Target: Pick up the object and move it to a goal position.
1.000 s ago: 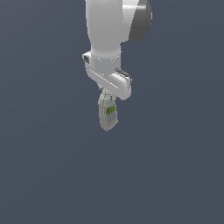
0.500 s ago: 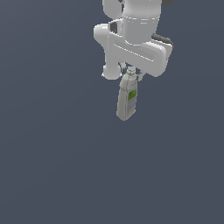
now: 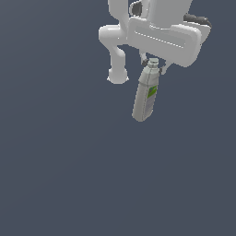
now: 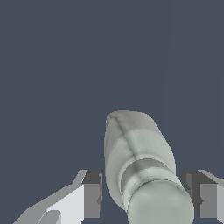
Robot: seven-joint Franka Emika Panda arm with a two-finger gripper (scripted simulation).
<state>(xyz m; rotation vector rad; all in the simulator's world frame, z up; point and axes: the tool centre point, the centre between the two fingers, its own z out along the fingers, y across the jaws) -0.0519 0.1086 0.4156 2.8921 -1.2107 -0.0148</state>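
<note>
The fingers pinch the bottle at its cap — body hanging tilted below them.

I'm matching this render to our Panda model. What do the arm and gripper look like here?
The arm has smooth, rounded white links. The gripper has a wide, boxy white body with a thin groove line and dark patches at its joints. Its fingers are pale grey with dark grey inner pads.

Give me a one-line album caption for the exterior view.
Robot arm's fingers grip a pale grey-green bottle by its cap end, body hanging slightly tilted in mid-air.
</note>
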